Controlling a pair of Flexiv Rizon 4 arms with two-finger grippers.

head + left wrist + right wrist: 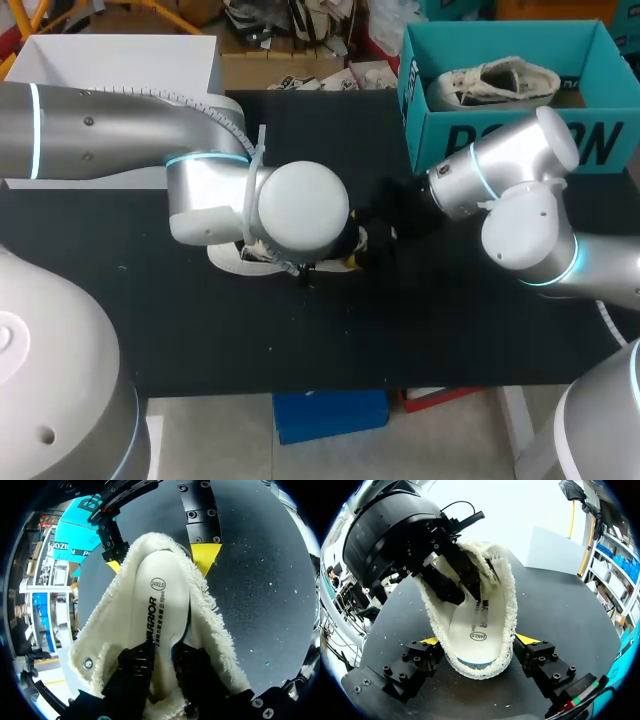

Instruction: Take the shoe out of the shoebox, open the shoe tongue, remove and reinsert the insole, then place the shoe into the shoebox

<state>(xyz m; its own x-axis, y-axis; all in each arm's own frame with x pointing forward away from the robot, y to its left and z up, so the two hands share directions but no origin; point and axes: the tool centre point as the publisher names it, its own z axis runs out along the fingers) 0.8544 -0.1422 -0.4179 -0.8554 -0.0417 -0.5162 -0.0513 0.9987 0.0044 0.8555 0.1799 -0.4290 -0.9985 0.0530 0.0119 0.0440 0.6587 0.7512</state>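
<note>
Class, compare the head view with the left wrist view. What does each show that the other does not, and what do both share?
Head view only: a second shoe lying inside the shoebox, and the left arm covering most of the table shoe. Left wrist view only: the insole, pinched by the left end effector, and the right end effector with its yellow tips against the table shoe's fleecy sides. Both: the table shoe, the teal shoebox and the black table.
</note>
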